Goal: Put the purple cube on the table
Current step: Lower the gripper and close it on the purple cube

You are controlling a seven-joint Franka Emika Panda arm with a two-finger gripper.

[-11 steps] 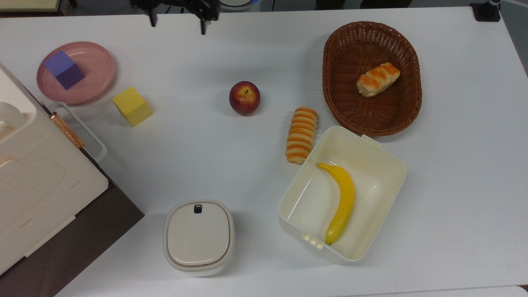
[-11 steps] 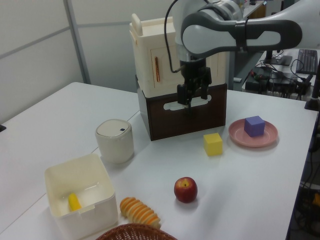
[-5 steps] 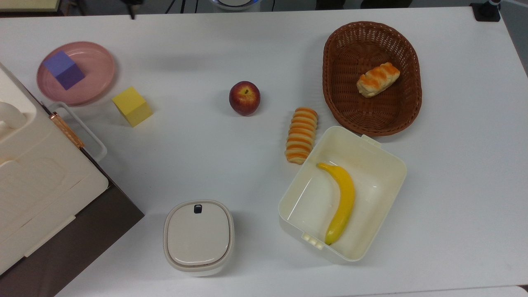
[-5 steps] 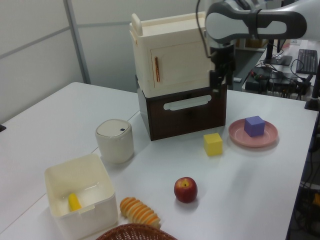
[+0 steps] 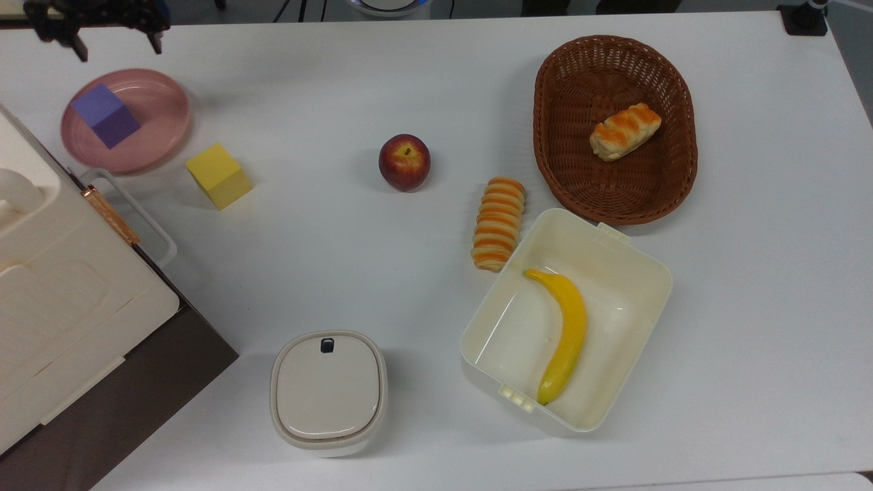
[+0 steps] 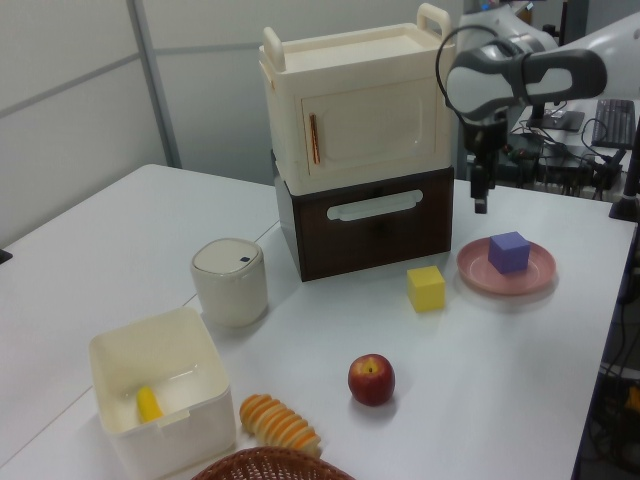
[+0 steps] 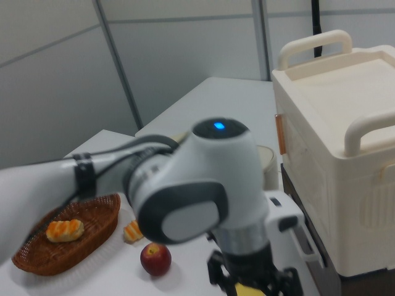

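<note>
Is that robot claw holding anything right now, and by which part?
Nothing is held. The gripper is open and empty, apart from the purple cube, which sits on the pink plate.

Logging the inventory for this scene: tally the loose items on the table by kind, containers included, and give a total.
Cubes: 2, purple cube, yellow cube
Fruit: 2, apple, banana
Bread: 2, striped roll, basket roll
Containers: 4, pink plate, wicker basket, open box, lidded canister
Total: 10
</note>
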